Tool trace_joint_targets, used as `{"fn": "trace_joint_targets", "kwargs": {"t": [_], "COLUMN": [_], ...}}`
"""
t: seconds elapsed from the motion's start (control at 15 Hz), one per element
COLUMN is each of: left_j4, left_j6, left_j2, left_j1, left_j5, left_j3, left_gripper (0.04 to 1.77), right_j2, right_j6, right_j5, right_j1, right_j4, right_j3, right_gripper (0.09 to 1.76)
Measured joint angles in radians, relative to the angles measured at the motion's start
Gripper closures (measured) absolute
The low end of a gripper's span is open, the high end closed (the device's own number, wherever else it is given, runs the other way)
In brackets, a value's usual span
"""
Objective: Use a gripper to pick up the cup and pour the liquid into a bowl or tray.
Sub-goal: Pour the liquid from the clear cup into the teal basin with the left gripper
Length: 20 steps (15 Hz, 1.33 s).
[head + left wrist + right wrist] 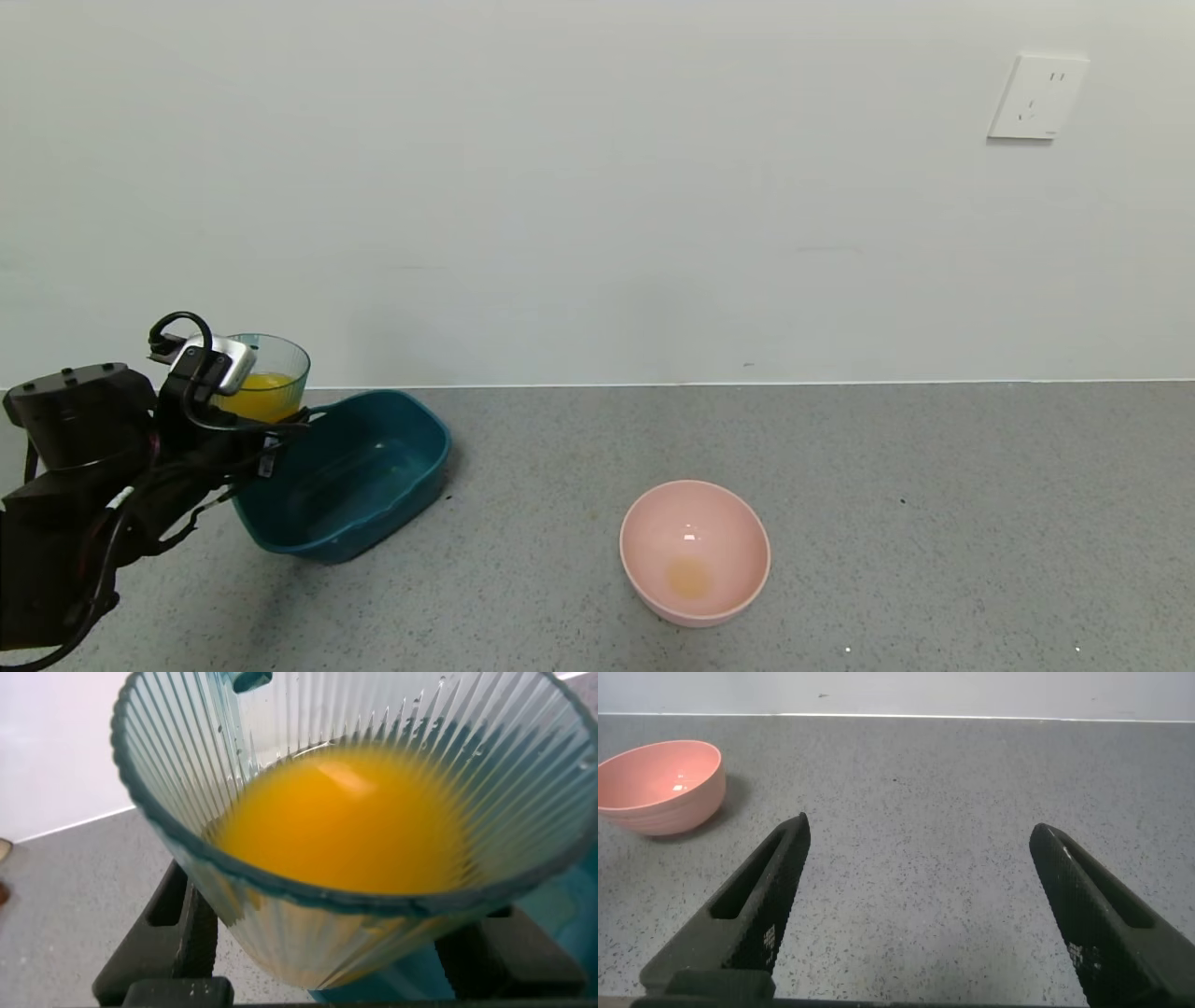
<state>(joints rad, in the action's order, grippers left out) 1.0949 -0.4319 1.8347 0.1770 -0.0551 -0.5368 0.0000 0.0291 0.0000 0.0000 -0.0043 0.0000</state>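
Observation:
My left gripper [254, 418] is shut on the cup [278, 359], a clear ribbed blue-green tumbler raised off the table. It hangs at the left rear end of the dark teal tub [373, 467] and looks about upright. Orange-yellow liquid [261, 392] fills its lower part. In the left wrist view the cup [308, 943] fills the frame with the liquid [346, 821] inside, and a black finger [192, 929] presses on each side. A bit of the tub [411, 985] shows underneath. My right gripper [920, 831] is open over bare table, out of the head view.
A round pink bowl [695, 551] with a faint yellowish stain stands at the table's middle front and also shows as the pink bowl [659, 784] in the right wrist view. A white wall with a socket [1036, 98] backs the grey speckled table [934, 485].

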Motion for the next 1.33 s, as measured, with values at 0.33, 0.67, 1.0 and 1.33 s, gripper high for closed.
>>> {"fn": "trace_joint_targets", "kwargs": {"t": [0.33, 0.67, 1.0, 1.33], "left_j4": [0.064, 0.067, 0.069, 0.069], "left_j6": [-0.099, -0.177, -0.245, -0.367], "left_j2": [0.038, 0.041, 0.037, 0.035], "left_j1": [0.019, 0.020, 0.021, 0.031], "left_j5": [0.011, 0.010, 0.005, 0.002], "left_j3": [0.031, 0.036, 0.031, 0.022], "left_gripper": [0.52, 0.52, 0.52, 0.52], "right_j2": [0.000, 0.000, 0.000, 0.000], "right_j6": [0.000, 0.000, 0.000, 0.000], "right_j5": [0.000, 0.000, 0.000, 0.000], "right_j1": [0.000, 0.000, 0.000, 0.000], "right_j4": [0.000, 0.000, 0.000, 0.000], "right_j3": [0.000, 0.000, 0.000, 0.000], "right_gripper": [0.14, 0.14, 0.14, 0.14]}}
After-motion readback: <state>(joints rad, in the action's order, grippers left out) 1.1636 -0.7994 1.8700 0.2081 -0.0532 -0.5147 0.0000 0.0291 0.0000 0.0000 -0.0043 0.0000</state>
